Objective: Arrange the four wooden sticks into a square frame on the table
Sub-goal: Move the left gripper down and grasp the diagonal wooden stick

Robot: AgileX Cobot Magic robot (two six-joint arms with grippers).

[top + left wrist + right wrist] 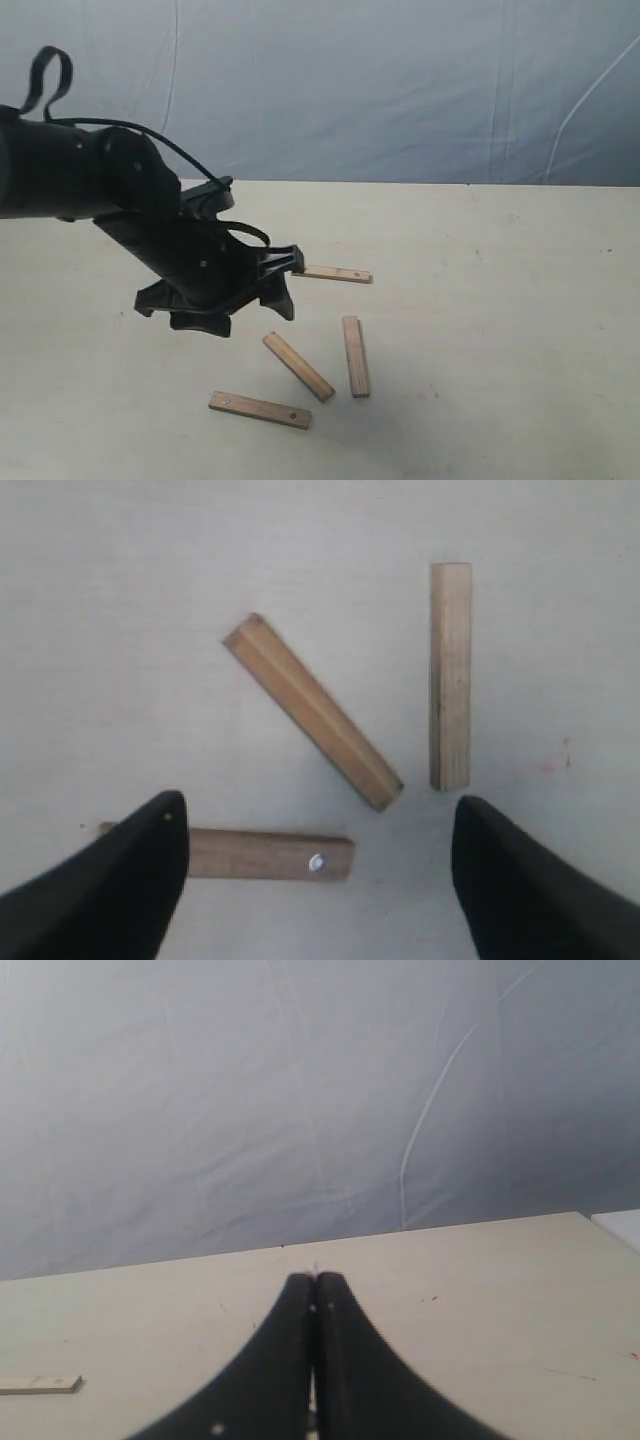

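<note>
Four wooden sticks lie apart on the table [500,300], not joined into any outline: a far one [335,273], an upright one [355,356], a diagonal one [298,366] and a near one [259,409]. My left gripper [250,315] hovers open above and left of them. In the left wrist view, the left gripper [318,802] spreads wide over the diagonal stick [312,723], the upright stick [450,675] and the holed stick [265,853], whose end one finger [120,880] hides. My right gripper [315,1278] is shut and holds no stick; it is outside the exterior view.
A blue-grey cloth backdrop [400,90] hangs behind the table's far edge. One stick end [40,1384] shows at the side of the right wrist view, and a white object [620,1222] sits at the table's corner there.
</note>
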